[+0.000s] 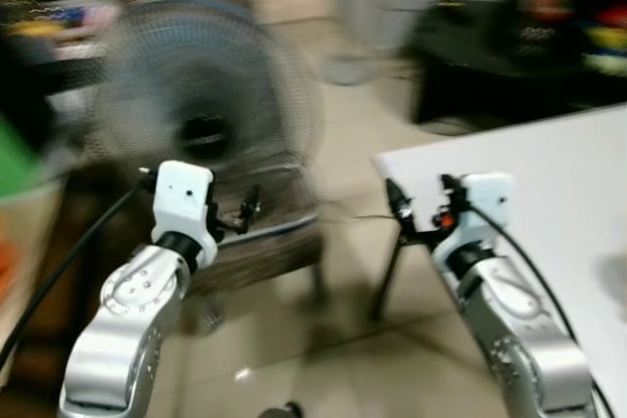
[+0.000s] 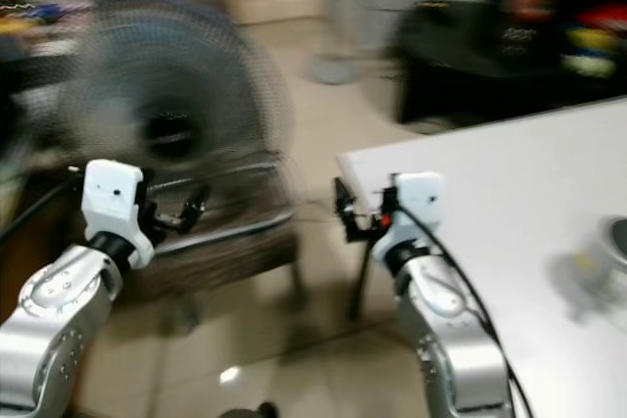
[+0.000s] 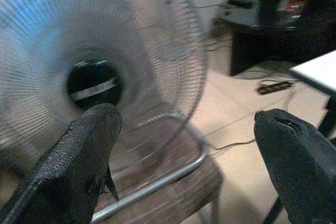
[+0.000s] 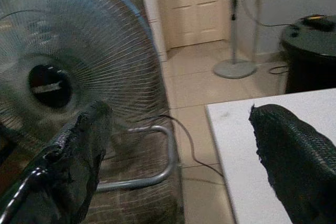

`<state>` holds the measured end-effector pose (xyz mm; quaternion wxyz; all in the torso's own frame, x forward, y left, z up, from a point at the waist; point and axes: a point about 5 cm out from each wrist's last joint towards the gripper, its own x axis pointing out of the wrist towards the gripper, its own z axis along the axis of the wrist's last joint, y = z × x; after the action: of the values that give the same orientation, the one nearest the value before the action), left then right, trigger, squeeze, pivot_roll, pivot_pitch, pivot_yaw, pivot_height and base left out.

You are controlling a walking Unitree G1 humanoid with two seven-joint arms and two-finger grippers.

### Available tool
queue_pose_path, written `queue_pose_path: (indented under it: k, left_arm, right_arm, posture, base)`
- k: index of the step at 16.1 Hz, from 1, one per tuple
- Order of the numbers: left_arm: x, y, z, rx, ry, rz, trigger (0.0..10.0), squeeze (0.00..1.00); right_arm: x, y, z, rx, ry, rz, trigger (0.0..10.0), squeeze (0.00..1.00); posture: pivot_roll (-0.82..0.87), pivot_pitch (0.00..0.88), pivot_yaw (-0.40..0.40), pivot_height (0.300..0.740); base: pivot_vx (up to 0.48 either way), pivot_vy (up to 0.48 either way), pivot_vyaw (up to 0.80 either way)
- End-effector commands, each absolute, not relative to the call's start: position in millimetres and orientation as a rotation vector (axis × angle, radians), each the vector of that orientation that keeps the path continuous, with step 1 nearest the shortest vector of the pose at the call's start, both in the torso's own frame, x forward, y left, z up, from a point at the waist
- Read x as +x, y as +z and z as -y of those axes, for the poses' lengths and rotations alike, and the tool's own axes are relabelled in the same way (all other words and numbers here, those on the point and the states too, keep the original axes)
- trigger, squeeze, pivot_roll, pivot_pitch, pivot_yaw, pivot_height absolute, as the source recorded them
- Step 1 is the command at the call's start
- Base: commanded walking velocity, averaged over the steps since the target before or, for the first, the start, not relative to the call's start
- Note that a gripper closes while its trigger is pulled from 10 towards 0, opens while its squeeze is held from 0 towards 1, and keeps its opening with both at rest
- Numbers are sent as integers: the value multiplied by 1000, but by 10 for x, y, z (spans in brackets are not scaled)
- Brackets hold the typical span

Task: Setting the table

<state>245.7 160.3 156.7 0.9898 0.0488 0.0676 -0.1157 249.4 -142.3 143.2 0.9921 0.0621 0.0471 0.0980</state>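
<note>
Head views are smeared with motion blur, so details are poor. On the white table point(image 2: 509, 193) near its right edge sits a pale roundish thing point(image 2: 598, 261), cut off by the frame; too blurred to tell whether it is a bowl, cup or plate, and its direction or long axis cannot be read. Dark furniture point(image 1: 490, 56) at the back right holds coloured clutter, unreadable. Left edge has green and orange smudges, cannot identify.

The table takes up the right side, one corner pointing toward the middle of the room, with a thin dark leg point(image 1: 389, 276) under that corner. Floor point(image 1: 343, 340) is beige glossy tile. A big round fan point(image 1: 201, 110) with wire grille and dark hub stands on a brown chair seat point(image 3: 173, 182) with a grey metal tube frame. In the right wrist view a cream door point(image 4: 197, 6), a second fan on a stand point(image 4: 236, 24) and a cord point(image 4: 184, 140) trailing on the floor.

Left gripper point(image 3: 184, 145) is raised in front of the big fan and chair, fingers spread wide, nothing between them. Right gripper point(image 4: 178, 145) is held just at the table's corner, over the edge, fingers likewise wide apart and empty. Black cables run back from both white wrist housings.
</note>
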Motion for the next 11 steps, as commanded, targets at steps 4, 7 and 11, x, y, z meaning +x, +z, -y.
queue_pose_path:
  k: [4,7,11]
  left_arm:
    - [2453,1586,-1628,37,-231,-154,10000,1000]
    - [2440,1586,-1621,58,-239,-150,10000,1000]
    - [2428,1602,-1663,106,-222,-138,10000,1000]
  right_arm:
    - [2543,1433,1398,142,192,-88,10000,1000]
    - [2537,1430,1398,140,198,-88,10000,1000]
    - [2523,1409,1383,152,204,-95,10000,1000]
  posture:
    - [153,0,45,740]
    - [155,0,42,740]
    - [163,0,40,740]
  base:
    - [0,0,800]
    - [0,0,800]
    - [0,0,800]
